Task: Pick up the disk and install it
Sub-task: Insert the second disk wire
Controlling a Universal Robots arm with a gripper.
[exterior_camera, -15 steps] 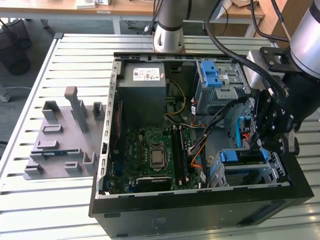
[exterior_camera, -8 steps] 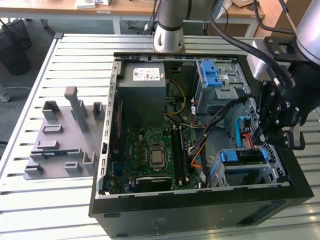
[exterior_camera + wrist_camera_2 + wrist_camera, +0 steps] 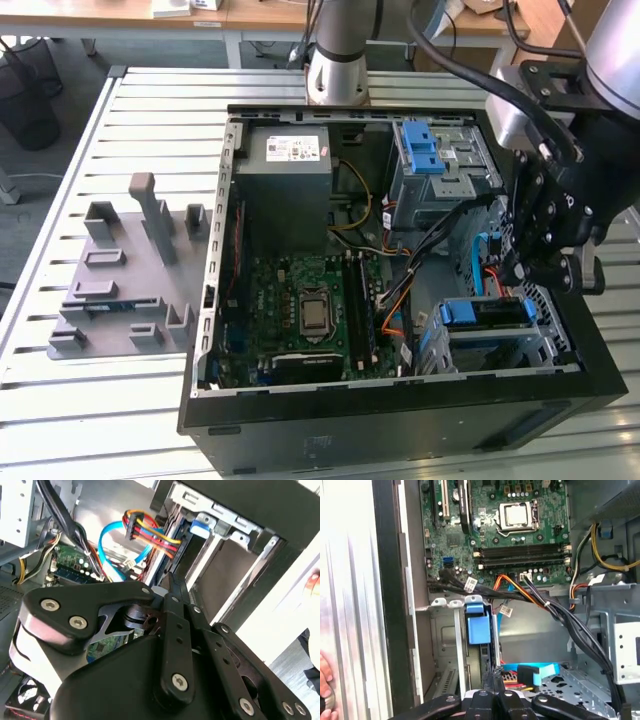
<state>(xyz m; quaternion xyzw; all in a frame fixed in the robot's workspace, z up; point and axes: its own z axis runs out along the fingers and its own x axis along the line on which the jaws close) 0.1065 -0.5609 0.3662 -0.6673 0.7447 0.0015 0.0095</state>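
Inside the open computer case, the disk sits in its bay; just above, the end effector hangs closed, gripping nothing.

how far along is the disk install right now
Done: the silver hard drive in its blue plastic carrier frame already sits in the grey metal drive bay. In hand: the gripper hangs close above it. Left: whether it is fully seated cannot be told.

Ribbed metal table, matt black plastic jaws
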